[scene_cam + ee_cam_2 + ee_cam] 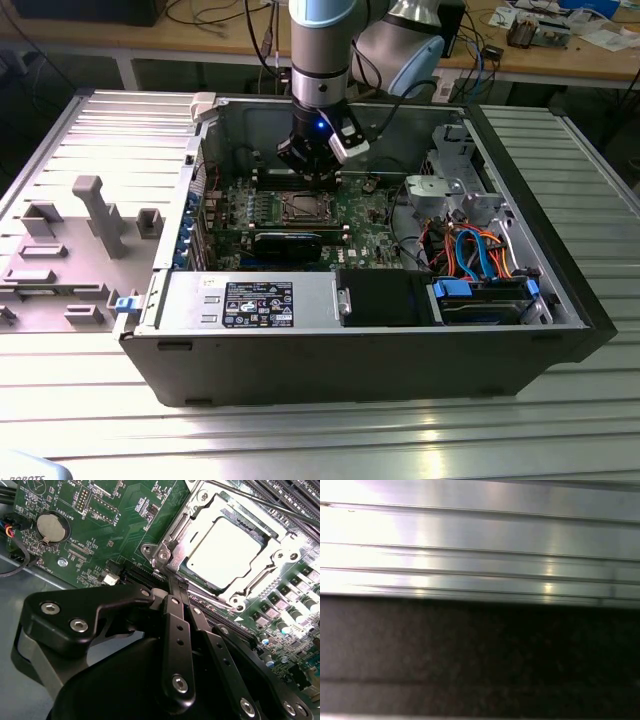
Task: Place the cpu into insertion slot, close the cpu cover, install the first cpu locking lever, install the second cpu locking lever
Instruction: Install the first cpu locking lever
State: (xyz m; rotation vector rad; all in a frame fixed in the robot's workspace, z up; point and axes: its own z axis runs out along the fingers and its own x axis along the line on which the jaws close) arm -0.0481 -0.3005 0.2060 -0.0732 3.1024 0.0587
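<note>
We find the claw (176, 587) with its fingers brought together and nothing between them, its tips at the near edge of the insertion slot (230, 555), where the cpu (225, 555) lies flat with the cpu cover (172, 542) folded down around it. We judge the chip light, stiff and fragile underneath, best held by its edges. Being square it has no long axis, and its metal top faces up.

A silver coin battery (52, 527) sits on the green motherboard (120, 525), off to one side of the hand (175, 587); orange and blue cables (470, 250) lie farther away.
</note>
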